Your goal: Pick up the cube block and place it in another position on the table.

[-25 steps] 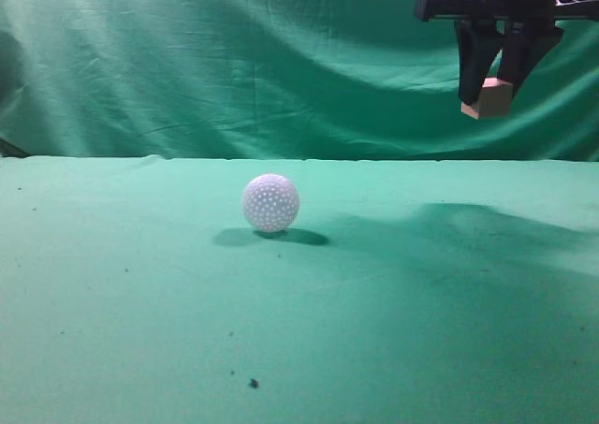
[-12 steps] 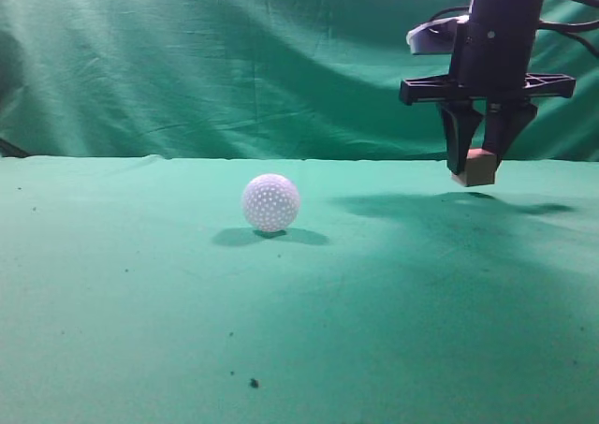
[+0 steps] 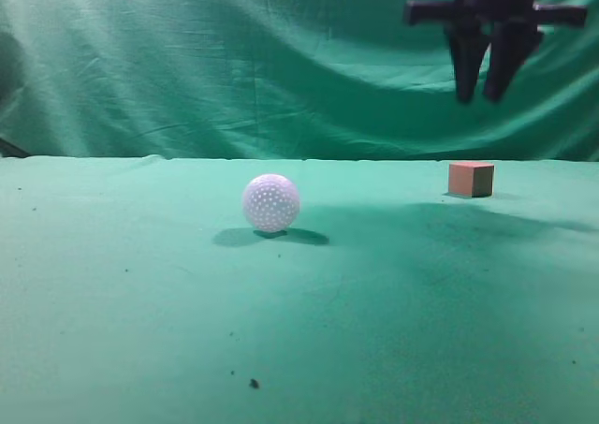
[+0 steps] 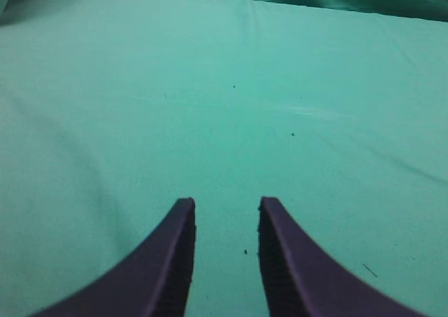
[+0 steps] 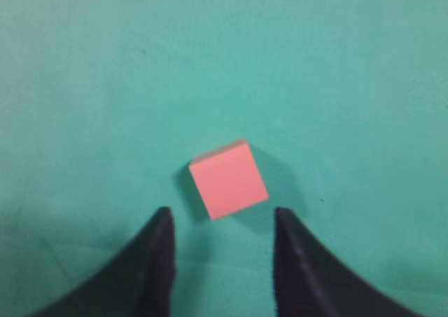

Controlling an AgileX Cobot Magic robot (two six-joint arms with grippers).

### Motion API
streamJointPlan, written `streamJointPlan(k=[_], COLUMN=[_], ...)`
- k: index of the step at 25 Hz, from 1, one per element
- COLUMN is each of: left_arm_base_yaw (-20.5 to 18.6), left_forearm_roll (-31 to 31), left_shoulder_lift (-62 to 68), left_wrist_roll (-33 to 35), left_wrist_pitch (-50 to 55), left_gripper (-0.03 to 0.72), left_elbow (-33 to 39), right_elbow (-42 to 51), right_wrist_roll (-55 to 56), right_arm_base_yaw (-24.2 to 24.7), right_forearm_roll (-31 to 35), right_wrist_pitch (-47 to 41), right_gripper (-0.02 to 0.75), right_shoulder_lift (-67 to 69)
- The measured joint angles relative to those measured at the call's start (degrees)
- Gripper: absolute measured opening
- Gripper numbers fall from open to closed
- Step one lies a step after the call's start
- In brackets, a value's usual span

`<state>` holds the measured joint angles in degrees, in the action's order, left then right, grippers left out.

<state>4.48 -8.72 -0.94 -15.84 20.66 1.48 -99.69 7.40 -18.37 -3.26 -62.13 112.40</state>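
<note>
One salmon-red cube block [image 3: 470, 179] sat on the green counter [image 3: 140, 293], right of the white dimpled ball [image 3: 270, 202]. Above the block hung the right gripper [image 3: 479, 96], fingers apart and empty; the left gripper's [image 4: 225, 208] fingers were also apart.

No readable text, label, brand, number or sign anywhere. Plain faces on the cube [image 3: 470, 178], only dimples on the ball [image 3: 270, 202], only dark specks on the table [image 3: 140, 330], bare folds on the curtain [image 3: 234, 59]. Nothing printed on either gripper.
</note>
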Motion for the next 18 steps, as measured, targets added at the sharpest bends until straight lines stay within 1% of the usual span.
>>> streamJointPlan(k=[1, 3, 6, 8, 12, 15, 18], left_arm_base_yaw=[0.0, 0.0, 0.0, 0.0, 0.0, 0.0, 0.0], left_forearm_roll=[0.0, 0.0, 0.0, 0.0, 0.0, 0.0, 0.0], left_shoulder_lift=[0.0, 0.0, 0.0, 0.0, 0.0, 0.0, 0.0], left_wrist_roll=[0.0, 0.0, 0.0, 0.0, 0.0, 0.0, 0.0], left_wrist_pitch=[0.0, 0.0, 0.0, 0.0, 0.0, 0.0, 0.0], left_gripper=[0.262, 0.262, 0.262, 0.262, 0.262, 0.262, 0.262], left_elbow=[0.0, 0.0, 0.0, 0.0, 0.0, 0.0, 0.0], right_elbow=[0.0, 0.1, 2.4, 6.3, 17.5, 27.4, 35.3], right_wrist_roll=[0.0, 0.0, 0.1, 0.6, 1.6, 1.7, 1.7], right_arm_base_yaw=[0.0, 0.0, 0.0, 0.0, 0.0, 0.0, 0.0], right_forearm_roll=[0.0, 0.0, 0.0, 0.0, 0.4, 2.1, 4.7], right_wrist_pitch=[-0.7, -1.7, -2.7, -2.9, -2.0, 1.4, 4.8], right_gripper=[0.060, 0.000, 0.000, 0.000, 0.000, 0.000, 0.000], right_shoulder_lift=[-2.6, -7.5, -14.6, -20.1, -31.7, -41.7, -50.2])
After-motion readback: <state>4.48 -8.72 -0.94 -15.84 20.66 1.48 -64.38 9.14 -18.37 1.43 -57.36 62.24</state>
